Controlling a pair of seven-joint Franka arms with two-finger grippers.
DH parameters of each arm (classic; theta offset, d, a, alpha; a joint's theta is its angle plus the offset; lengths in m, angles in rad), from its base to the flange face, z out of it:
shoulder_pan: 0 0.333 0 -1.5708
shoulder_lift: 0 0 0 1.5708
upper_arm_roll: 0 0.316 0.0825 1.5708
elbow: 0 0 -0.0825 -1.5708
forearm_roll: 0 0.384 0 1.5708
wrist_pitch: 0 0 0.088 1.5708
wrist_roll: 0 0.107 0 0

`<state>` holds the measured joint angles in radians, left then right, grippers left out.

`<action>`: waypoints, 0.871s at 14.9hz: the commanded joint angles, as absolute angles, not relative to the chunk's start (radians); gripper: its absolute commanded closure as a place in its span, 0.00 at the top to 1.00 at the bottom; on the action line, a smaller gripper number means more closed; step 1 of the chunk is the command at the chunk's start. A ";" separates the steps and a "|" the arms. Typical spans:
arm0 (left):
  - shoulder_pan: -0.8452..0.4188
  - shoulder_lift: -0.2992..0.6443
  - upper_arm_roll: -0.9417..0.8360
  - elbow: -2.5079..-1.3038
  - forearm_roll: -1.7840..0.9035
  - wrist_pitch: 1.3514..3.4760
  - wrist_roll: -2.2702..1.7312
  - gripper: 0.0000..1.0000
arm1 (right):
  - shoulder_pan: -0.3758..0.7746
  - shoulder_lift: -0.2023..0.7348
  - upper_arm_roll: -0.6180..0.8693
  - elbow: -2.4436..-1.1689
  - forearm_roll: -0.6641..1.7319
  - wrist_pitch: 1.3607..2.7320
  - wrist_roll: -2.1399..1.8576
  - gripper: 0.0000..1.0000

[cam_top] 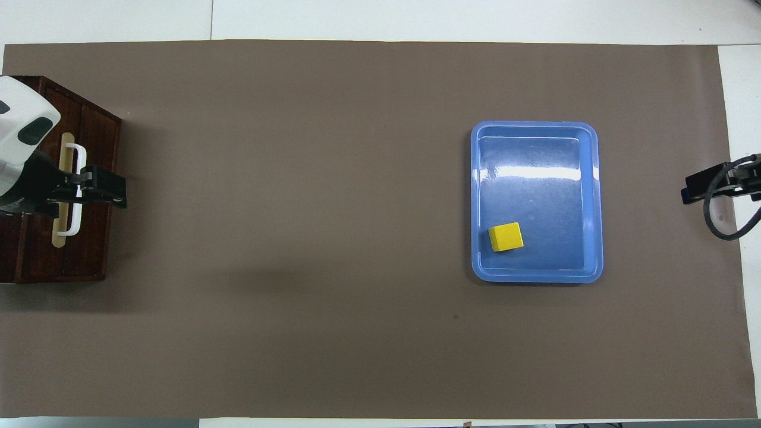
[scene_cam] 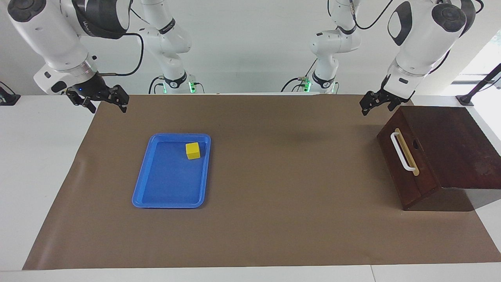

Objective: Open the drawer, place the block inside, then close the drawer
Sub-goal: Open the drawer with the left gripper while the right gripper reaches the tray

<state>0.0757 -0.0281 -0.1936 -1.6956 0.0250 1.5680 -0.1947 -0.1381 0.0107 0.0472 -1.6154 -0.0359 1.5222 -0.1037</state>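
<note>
The drawer is shut in the dark wooden box at the left arm's end of the table; its long white bar handle faces the table's middle. The yellow block lies in the blue tray, in the part nearer to the robots. My left gripper is open and empty, raised by the box's corner and apart from the handle; in the overhead view my left gripper covers the handle. My right gripper is open and empty at the mat's edge, at the right arm's end.
A brown mat covers the table. The blue tray lies toward the right arm's end, with the block in it. The box stands on the mat's edge. Bare mat lies between tray and box.
</note>
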 commanded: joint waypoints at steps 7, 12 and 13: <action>0.089 -0.064 -0.198 -1.803 0.066 1.696 -0.183 1.00 | -0.155 0.006 0.052 -1.608 -0.060 1.519 -0.109 1.00; 0.118 -0.040 -0.198 -1.962 0.243 1.961 -0.183 1.00 | -0.170 -0.012 0.048 -1.661 0.016 1.516 0.033 1.00; 0.117 -0.013 -0.198 -1.977 0.305 1.995 -0.184 1.00 | -0.173 -0.014 0.048 -1.683 0.053 1.517 0.132 1.00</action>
